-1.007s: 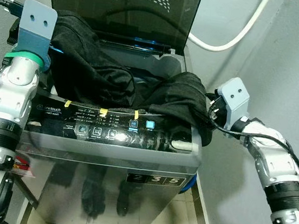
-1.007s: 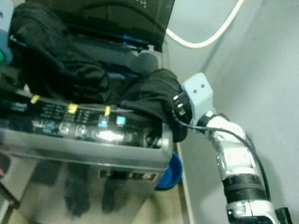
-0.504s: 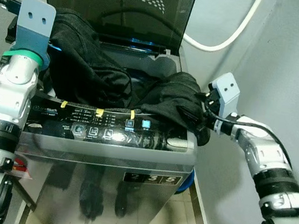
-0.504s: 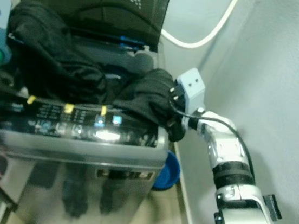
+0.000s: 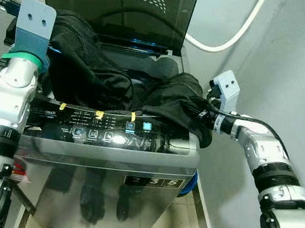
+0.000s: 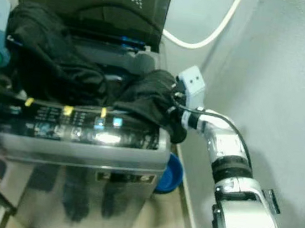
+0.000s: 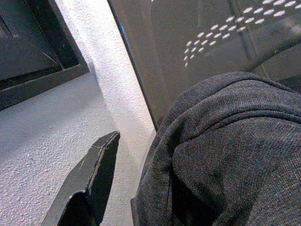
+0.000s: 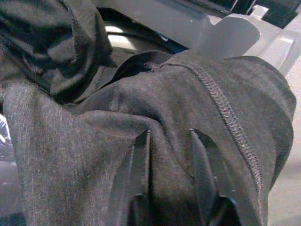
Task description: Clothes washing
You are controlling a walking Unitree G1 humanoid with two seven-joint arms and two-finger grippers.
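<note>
A dark grey garment (image 5: 106,80) lies across the open top of the washing machine (image 5: 107,164), from the back left corner to the front right corner, where a fold hangs over the edge (image 6: 166,118). My right gripper (image 8: 169,136) is pushed into that fold from the right, its two fingers shut on a ridge of the cloth (image 8: 221,108). The drum's rim (image 8: 117,37) shows behind the cloth. My left gripper (image 5: 35,33) is raised at the back left corner, where the garment bunches up high against it (image 7: 235,141).
The machine's dark lid (image 5: 118,9) stands upright behind the opening. The control panel (image 5: 111,134) runs along the front. A white hose (image 5: 234,38) loops on the back wall. A grey wall (image 5: 292,64) hems in my right arm. A blue basin (image 6: 170,174) sits on the floor.
My right gripper has moved left from beside the machine into the garment's fold at the front right corner. The left arm has stayed put.
</note>
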